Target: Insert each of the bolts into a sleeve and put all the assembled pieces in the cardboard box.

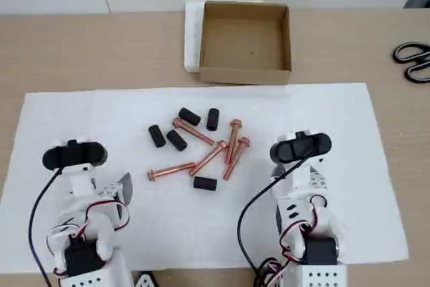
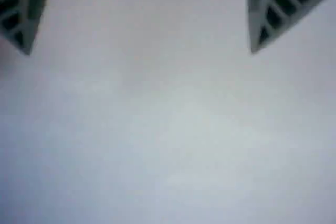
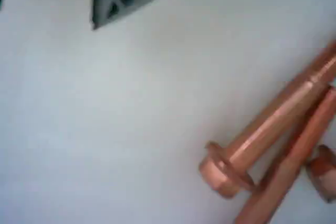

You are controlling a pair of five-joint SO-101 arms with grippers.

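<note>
Left hand (image 2: 139, 51) and right hand (image 3: 48, 11) both gape empty. Pinch the copper-coloured flanged metal bolt (image 3: 262, 129) mid-shank, leaving its tip free for a black cylindrical sleeve (image 1: 205, 183).

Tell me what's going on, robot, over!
Left gripper open, right gripper open. Bolts and sleeves loose between them, none joined. Box empty. Nothing in the way.

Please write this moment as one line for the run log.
bolts: loose on sheet | sleeves: loose, unfilled | cardboard box: empty | left gripper: open | right gripper: open
</note>
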